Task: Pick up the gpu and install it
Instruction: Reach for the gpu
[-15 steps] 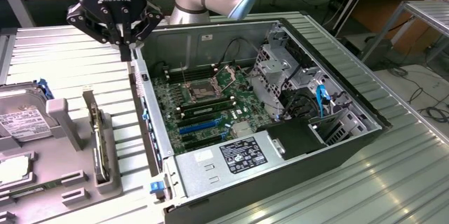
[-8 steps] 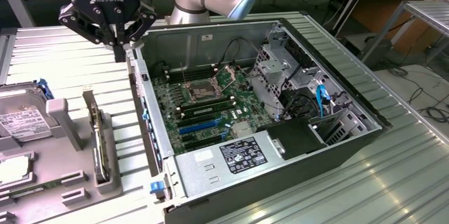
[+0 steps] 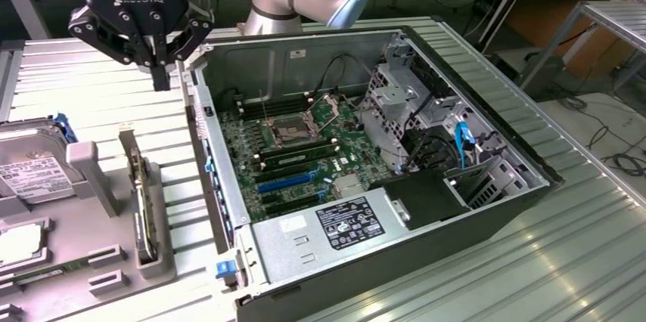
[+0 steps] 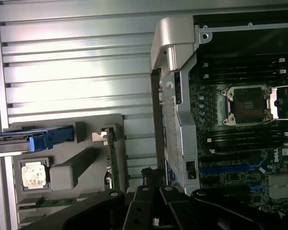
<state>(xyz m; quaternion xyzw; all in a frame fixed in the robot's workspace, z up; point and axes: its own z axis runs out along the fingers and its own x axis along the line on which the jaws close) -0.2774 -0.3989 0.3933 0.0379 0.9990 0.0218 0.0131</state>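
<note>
The gpu (image 3: pixel 144 195) stands on its long edge in a slot of the grey holder (image 3: pixel 96 178) on the exterior view's left, its silver bracket at the far end. In the wrist view the gpu (image 4: pixel 111 160) appears edge-on as a thin dark strip. My gripper (image 3: pixel 160 72) hangs above the ribbed metal table, beyond the card's far end and beside the case's corner. Its fingers are shut together with nothing between them. The open computer case (image 3: pixel 485 133) lies on its side, its motherboard (image 3: pixel 293 148) and blue slot (image 3: pixel 286 182) exposed.
A silver hard drive (image 3: pixel 35 171) with a white label sits in the holder's left part; a square processor (image 4: pixel 33 173) and a green memory stick (image 3: pixel 51 269) lie in the holder's near part. The case wall (image 4: pixel 175 96) rises between holder and motherboard.
</note>
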